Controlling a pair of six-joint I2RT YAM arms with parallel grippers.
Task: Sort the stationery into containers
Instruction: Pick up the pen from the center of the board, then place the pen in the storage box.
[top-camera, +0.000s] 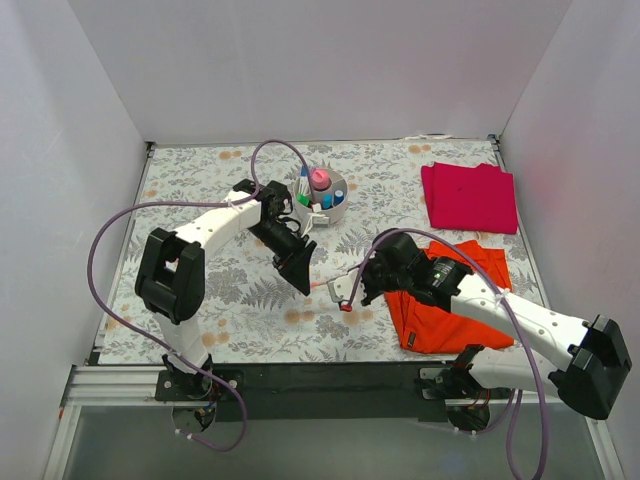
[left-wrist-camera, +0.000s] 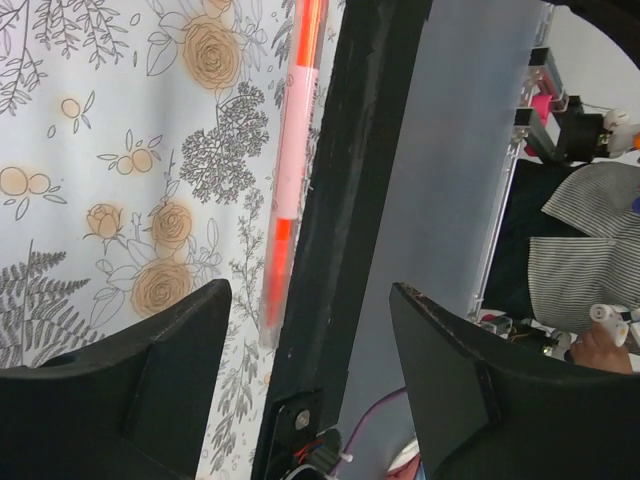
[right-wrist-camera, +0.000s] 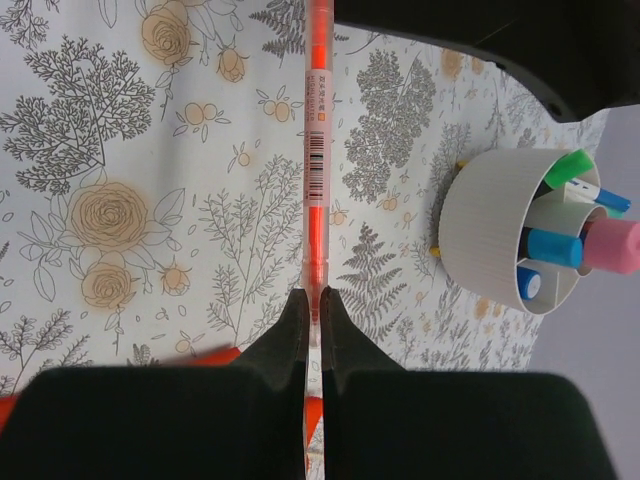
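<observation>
My right gripper (right-wrist-camera: 313, 305) (top-camera: 345, 293) is shut on the orange-pink pen (right-wrist-camera: 317, 150) and holds it by one end, above the floral table. The pen (top-camera: 324, 286) points at my left gripper (top-camera: 300, 283). In the left wrist view the left gripper (left-wrist-camera: 310, 300) stands open. The pen (left-wrist-camera: 290, 170) reaches its mouth beside one finger (left-wrist-camera: 170, 350), and neither finger grips it. The round off-white bowl (top-camera: 338, 210) (right-wrist-camera: 490, 230) sits at the back centre. It holds a pink-capped bottle (top-camera: 320, 180) (right-wrist-camera: 612, 245) and markers with a green cap (right-wrist-camera: 570, 165) and blue caps (right-wrist-camera: 555, 247).
A folded magenta cloth (top-camera: 470, 197) lies at the back right. A folded orange cloth (top-camera: 440, 320) lies under my right arm at the front right. White walls close in the table on three sides. A black rail (left-wrist-camera: 330, 250) runs along the near edge.
</observation>
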